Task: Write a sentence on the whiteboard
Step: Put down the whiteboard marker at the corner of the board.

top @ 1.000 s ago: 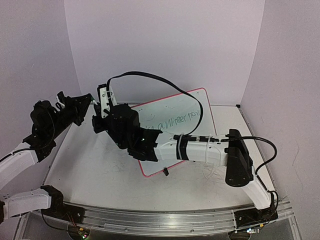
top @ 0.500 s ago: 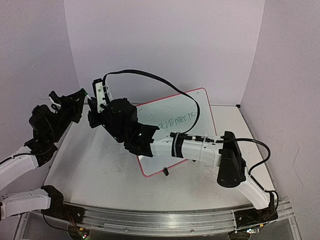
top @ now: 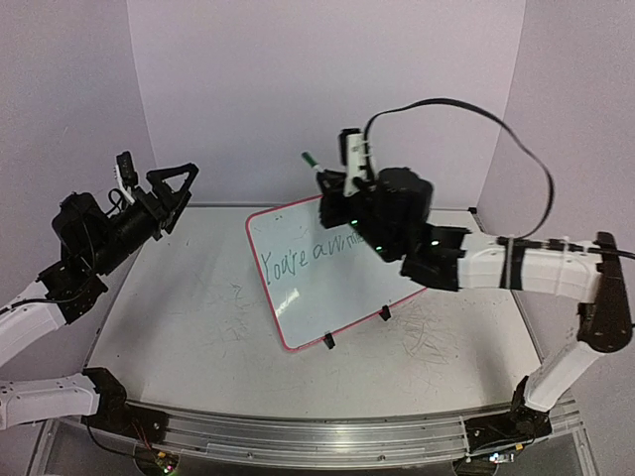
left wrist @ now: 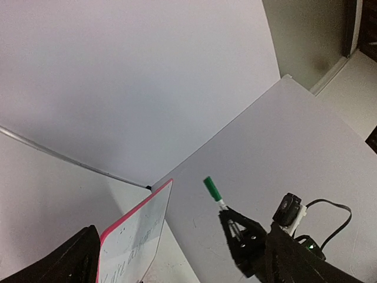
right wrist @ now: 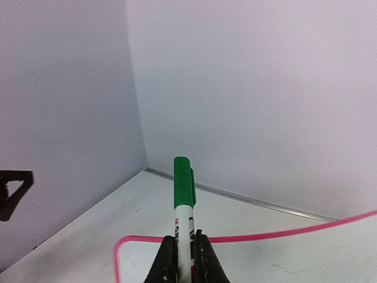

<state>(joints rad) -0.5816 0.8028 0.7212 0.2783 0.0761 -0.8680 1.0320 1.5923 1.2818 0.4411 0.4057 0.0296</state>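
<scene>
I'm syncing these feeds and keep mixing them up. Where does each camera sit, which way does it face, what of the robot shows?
Top external: above and behind the robot, looking down on the whiteboard; left arm and right arm show.
Left wrist: on the left arm, facing across at the right gripper holding the green marker; own fingers at bottom left and bottom right.
Right wrist: on the right arm, facing the back-left wall corner; own fingers clamp the marker.
Shared: both wrist views show the marker and whiteboard.

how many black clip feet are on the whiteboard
2. The first clip foot sits under the near corner of the whiteboard; the second clip foot is further right along that edge. The right arm may hide others.
</scene>
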